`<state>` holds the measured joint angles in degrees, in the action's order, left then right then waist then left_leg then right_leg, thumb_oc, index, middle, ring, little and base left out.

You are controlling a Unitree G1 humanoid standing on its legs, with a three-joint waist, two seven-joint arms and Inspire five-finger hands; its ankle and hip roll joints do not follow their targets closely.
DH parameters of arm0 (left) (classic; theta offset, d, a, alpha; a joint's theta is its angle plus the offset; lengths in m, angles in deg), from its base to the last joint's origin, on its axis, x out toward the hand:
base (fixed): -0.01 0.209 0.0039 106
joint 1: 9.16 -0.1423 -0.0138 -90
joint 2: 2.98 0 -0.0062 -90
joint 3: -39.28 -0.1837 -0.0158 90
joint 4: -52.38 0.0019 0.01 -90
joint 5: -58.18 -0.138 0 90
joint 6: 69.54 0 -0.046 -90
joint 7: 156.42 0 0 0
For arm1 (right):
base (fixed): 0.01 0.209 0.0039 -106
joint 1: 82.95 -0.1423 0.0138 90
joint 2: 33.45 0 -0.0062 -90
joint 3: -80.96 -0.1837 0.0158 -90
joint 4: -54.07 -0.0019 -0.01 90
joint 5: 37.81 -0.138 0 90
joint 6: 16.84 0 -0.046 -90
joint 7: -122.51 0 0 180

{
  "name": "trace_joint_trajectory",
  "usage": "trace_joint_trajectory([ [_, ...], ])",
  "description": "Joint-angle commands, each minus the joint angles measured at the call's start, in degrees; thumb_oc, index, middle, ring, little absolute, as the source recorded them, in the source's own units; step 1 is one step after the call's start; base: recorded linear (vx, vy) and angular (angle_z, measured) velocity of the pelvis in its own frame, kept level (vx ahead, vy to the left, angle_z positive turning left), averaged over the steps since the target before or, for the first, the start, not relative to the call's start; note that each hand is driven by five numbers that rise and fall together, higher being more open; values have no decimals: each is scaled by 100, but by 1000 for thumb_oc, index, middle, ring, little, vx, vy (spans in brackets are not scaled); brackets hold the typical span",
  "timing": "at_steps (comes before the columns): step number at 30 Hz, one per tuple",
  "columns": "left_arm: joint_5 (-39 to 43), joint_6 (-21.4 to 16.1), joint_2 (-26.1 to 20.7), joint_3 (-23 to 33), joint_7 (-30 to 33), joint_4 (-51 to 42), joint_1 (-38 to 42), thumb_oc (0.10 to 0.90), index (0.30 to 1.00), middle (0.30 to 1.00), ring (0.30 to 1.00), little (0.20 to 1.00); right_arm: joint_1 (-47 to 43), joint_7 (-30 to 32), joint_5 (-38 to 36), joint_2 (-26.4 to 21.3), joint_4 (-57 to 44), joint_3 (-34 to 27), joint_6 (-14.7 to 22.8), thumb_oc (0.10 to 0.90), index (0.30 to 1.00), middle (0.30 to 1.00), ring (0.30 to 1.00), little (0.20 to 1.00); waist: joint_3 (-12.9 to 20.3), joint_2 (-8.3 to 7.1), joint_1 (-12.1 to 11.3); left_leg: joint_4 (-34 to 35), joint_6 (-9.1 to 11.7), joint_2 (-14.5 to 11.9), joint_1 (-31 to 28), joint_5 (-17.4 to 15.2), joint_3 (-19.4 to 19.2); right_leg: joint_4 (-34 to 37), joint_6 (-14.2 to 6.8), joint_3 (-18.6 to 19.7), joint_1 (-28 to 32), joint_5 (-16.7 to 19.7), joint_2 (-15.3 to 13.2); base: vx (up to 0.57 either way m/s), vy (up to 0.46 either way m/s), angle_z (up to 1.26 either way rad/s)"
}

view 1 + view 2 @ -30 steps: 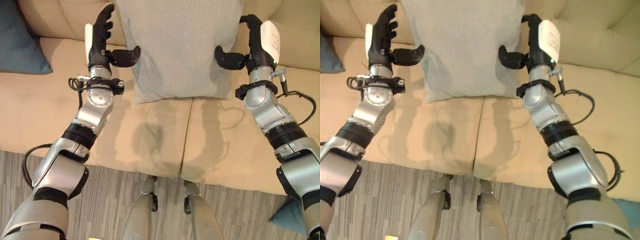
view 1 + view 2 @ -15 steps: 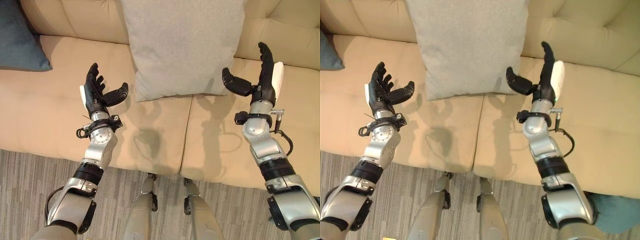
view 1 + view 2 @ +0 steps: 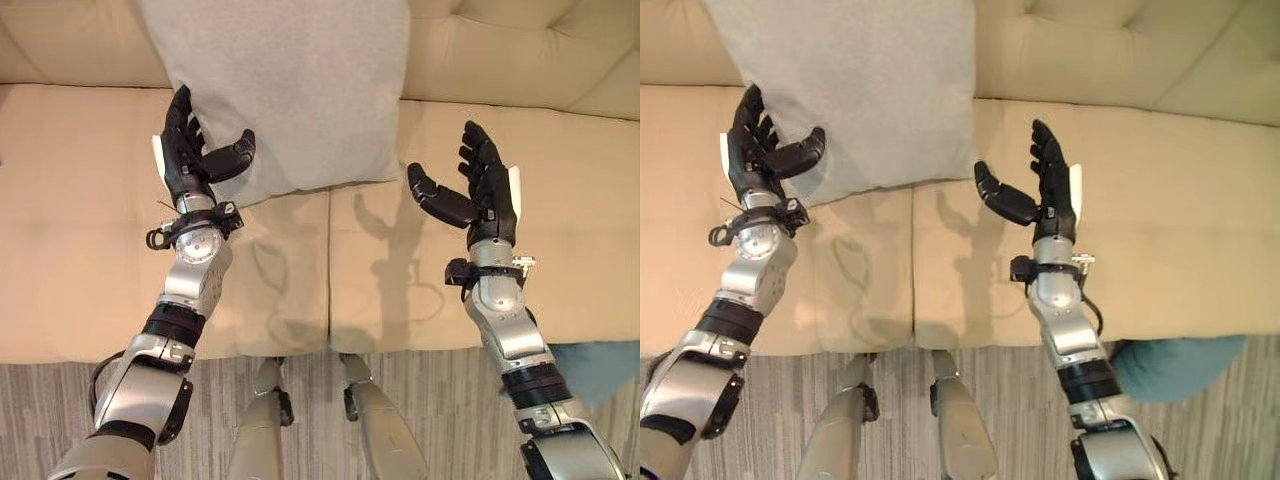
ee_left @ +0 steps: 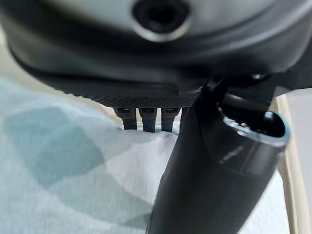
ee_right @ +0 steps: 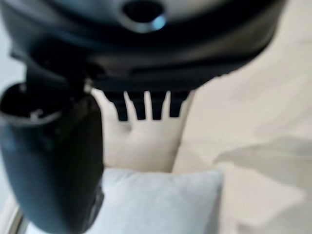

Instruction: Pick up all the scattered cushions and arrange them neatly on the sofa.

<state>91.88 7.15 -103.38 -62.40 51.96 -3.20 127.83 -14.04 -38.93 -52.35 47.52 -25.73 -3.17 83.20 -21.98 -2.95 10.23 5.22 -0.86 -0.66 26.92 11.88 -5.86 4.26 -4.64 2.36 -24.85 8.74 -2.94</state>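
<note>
A light grey cushion [image 3: 290, 80] leans upright against the back of the beige sofa [image 3: 80, 250], its lower edge resting on the seat. My left hand [image 3: 185, 165] is open in front of the cushion's lower left corner, fingers straight. My right hand [image 3: 480, 190] is open above the seat, a little right of the cushion and apart from it. The cushion's pale cloth [image 4: 73, 161] shows past the left hand's fingers, and its corner [image 5: 156, 200] shows in the right wrist view. A teal cushion [image 3: 1175, 362] lies on the floor at the lower right.
The sofa's tufted backrest [image 3: 520, 50] runs along the top. A seam [image 3: 328, 270] splits the two seat cushions. Grey striped carpet [image 3: 1200, 430] lies in front of the sofa.
The camera has shifted right, so the cushion sits further left in the picture. Both hands have drawn back from the cushion's sides and stay open; the left hand is lower.
</note>
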Motion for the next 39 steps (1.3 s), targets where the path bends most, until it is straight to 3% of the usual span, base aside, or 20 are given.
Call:
trace_joint_trajectory([
  [1, -282, -445, -211, 145, -62, 46, 663, 400, 300, 300, 300, 300, 433, -110, -226, 50, -460, -588, 719, 800, 900, 900, 900, 900, 616, -2, 81, -678, 197, 18, -63, -1170, -21, -405, -408, 5, 33, -429, -216, 59, 55, -4],
  [6, -427, -510, -333, 81, -44, -85, 936, 400, 300, 300, 300, 300, 839, -278, -475, 127, -738, -734, 896, 800, 900, 900, 900, 900, 589, 97, 200, -384, 204, 83, -169, -1092, -95, -369, -429, -22, 3, -420, -243, 37, 34, -3],
  [13, -564, -601, -608, -129, -59, -140, 1549, 400, 300, 300, 300, 300, 784, -465, -261, -95, -939, -590, 927, 800, 900, 900, 900, 900, 578, 212, 233, -100, 197, 169, -257, -1031, -190, -317, -487, -40, -73, -374, -267, 18, 24, -2],
  [27, -963, -526, -1217, -565, -123, 256, 2544, 400, 300, 300, 300, 300, 861, -767, -200, -415, -1064, -637, 993, 800, 900, 900, 900, 900, 582, 230, 276, -62, 171, 189, -349, -1079, -270, -276, -575, -34, -81, -320, -272, 0, 0, 0],
  [36, -983, -520, -1327, -534, -115, 303, 2612, 400, 300, 300, 300, 300, 1003, -867, -59, -498, -1216, -625, 967, 800, 900, 900, 900, 900, 574, 226, 271, -78, 164, 194, -378, -1081, -241, -315, -586, -65, -54, -342, -296, 0, 0, 0],
  [37, -970, -507, -1343, -531, -160, 357, 2620, 800, 900, 900, 900, 900, 1028, -888, -44, -507, -1220, -634, 951, 800, 900, 900, 900, 900, 575, 233, 269, -79, 162, 198, -385, -1079, -235, -316, -583, -77, -44, -343, -299, 0, 0, 0],
  [39, -855, -508, -1299, -500, -236, 358, 2566, 800, 900, 900, 900, 900, 1037, -908, -27, -519, -1228, -625, 934, 800, 900, 900, 900, 900, 571, 236, 260, -84, 160, 200, -395, -1073, -230, -322, -583, -94, -37, -343, -304, 0, 0, 0],
])
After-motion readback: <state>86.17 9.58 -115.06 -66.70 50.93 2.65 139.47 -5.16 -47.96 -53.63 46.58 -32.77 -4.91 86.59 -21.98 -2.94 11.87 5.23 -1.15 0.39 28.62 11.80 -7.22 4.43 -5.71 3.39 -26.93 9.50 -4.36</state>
